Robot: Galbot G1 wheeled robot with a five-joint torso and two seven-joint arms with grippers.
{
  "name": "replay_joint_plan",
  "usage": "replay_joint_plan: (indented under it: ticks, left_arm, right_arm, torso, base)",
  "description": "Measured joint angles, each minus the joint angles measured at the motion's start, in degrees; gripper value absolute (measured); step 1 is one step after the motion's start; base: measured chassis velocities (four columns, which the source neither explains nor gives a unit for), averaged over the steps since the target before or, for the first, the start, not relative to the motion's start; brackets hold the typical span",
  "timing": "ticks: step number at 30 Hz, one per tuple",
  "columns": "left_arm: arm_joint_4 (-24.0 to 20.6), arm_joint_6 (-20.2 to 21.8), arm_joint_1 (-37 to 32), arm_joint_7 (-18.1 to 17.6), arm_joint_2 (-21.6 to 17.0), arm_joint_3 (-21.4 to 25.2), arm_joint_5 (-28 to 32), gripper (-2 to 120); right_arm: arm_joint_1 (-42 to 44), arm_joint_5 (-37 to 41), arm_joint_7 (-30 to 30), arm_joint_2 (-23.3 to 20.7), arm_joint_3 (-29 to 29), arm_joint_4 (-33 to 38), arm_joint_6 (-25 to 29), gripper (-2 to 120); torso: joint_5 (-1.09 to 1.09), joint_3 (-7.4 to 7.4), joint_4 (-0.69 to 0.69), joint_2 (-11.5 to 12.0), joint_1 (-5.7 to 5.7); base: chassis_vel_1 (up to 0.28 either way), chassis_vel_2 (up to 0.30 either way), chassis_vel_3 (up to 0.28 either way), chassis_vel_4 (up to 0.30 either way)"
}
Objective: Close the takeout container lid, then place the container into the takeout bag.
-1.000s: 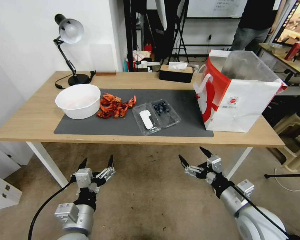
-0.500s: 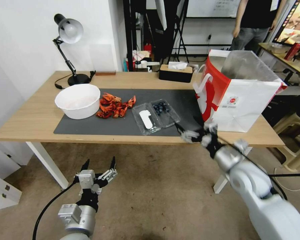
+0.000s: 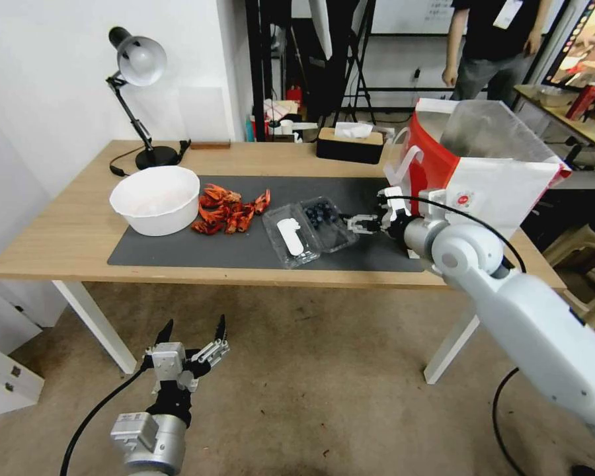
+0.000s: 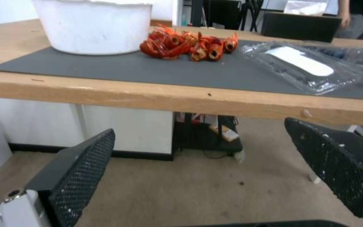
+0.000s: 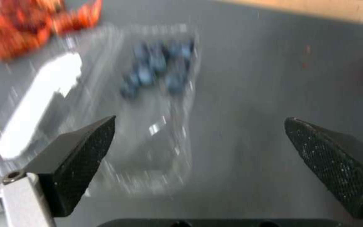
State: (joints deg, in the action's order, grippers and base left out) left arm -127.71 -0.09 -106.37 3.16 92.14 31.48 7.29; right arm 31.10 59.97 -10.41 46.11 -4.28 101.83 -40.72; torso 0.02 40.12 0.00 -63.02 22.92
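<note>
A: Takeout container [image 3: 309, 231], clear hinged plastic clamshell with blueberries, is lying open on the counter's [image 3: 79, 231] mat; right tool [image 3: 357, 223] spread, hovering beside it.

B: Risk: flimsy lid [image 3: 291, 241] skidding, berries spilling. Left tool [image 3: 192, 334] released, idling low.

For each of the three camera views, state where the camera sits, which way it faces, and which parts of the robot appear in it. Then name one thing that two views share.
Head view: high on the robot, facing forward and down at the table; left gripper low before the table, right gripper beside the takeout container.
Left wrist view: in front of the table edge, facing across it at the bowl; open fingers.
Right wrist view: above the mat, facing down on the container; open fingers.
Shared: the lid with its white label.
</note>
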Motion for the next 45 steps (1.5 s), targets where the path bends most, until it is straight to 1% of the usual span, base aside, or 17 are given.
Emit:
replay_joint_plan:
  ticks: [1,3,4,5,7,8,11,17,22,30,35,45]
  left_arm:
    - [0.00,0.00,0.00,0.00,0.00,0.00,0.00,100]
    - [0.13,0.03,-0.06,-0.01,0.00,-0.23,-0.21,100]
    - [0.13,0.03,-0.06,-0.01,0.00,-0.23,-0.21,100]
    - [0.33,0.06,-0.07,-0.04,0.00,-0.43,-0.32,100]
    - [0.77,0.08,0.09,-0.12,0.00,-0.50,-0.33,100]
    - [0.77,0.08,0.09,-0.12,0.00,-0.50,-0.33,100]
    - [1.26,0.08,0.26,-0.18,0.00,-0.54,-0.32,100]
    - [1.46,-0.03,0.26,-0.24,0.00,-0.54,-0.32,100]
    - [1.64,-0.11,0.20,-0.31,0.00,-0.54,-0.32,100]
    - [1.97,-0.56,0.02,-0.35,0.00,-0.52,-0.32,100]
    - [2.04,-0.60,0.00,-0.36,0.00,-0.51,-0.33,100]
    - [2.50,-0.62,0.16,-0.36,0.00,-0.84,-0.64,100]
  right_arm:
    - [0.00,0.00,0.00,0.00,0.00,0.00,0.00,100]
    - [-2.13,1.30,0.34,-2.37,-3.36,-0.37,-0.58,100]
    - [-2.13,1.30,0.34,-2.37,-3.36,-0.37,-0.58,100]
    - [-4.32,2.33,0.94,-3.98,-6.10,-1.08,-0.86,100]
    - [-7.60,3.76,1.37,-4.83,-8.91,-2.30,-1.21,100]
    - [-7.60,3.76,1.37,-4.83,-8.91,-2.30,-1.21,100]
    - [-12.03,5.61,1.32,-4.91,-12.01,-3.75,-1.40,100]
    - [-15.40,6.07,1.82,-4.70,-14.83,-5.44,-1.42,100]
    - [-18.42,5.95,3.39,-3.19,-18.33,-8.94,-1.43,100]
    - [-20.26,5.91,4.22,-2.08,-20.83,-11.04,-1.43,100]
    - [-20.47,4.76,5.22,-2.67,-22.41,-11.12,-1.43,100]
    - [-20.30,3.22,5.45,-2.82,-22.95,-11.69,-1.43,100]
  torso:
    - [0.00,0.00,0.00,0.00,0.00]
    - [-0.02,-0.01,-0.01,0.00,0.00]
    - [-0.02,-0.01,-0.01,0.00,0.00]
    - [-0.01,-0.01,-0.01,0.00,0.00]
    - [-0.01,-0.01,-0.02,0.00,0.00]
    - [-0.01,-0.01,-0.02,0.00,0.00]
    - [-0.02,-0.01,0.02,0.00,0.00]
    - [-0.02,-0.01,0.00,-0.01,0.00]
    - [-0.01,-0.01,0.01,-0.01,0.00]
    - [-0.02,-0.01,0.01,-0.01,0.00]
    - [-0.01,-0.01,-0.01,-0.01,0.00]
    - [-0.01,-0.01,0.00,-0.01,0.00]
  base:
    - [0.000,0.000,0.000,0.000]
    - [0.000,0.000,0.000,0.000]
    - [0.000,0.000,0.000,0.000]
    - [0.000,0.000,0.000,0.000]
    - [0.000,0.000,0.000,0.000]
    - [0.000,0.000,0.000,0.000]
    - [0.000,0.000,0.000,0.000]
    - [0.000,0.000,0.000,0.000]
    - [0.000,0.000,0.000,0.000]
    - [0.000,0.000,0.000,0.000]
    - [0.000,0.000,0.000,0.000]
    - [0.000,0.000,0.000,0.000]
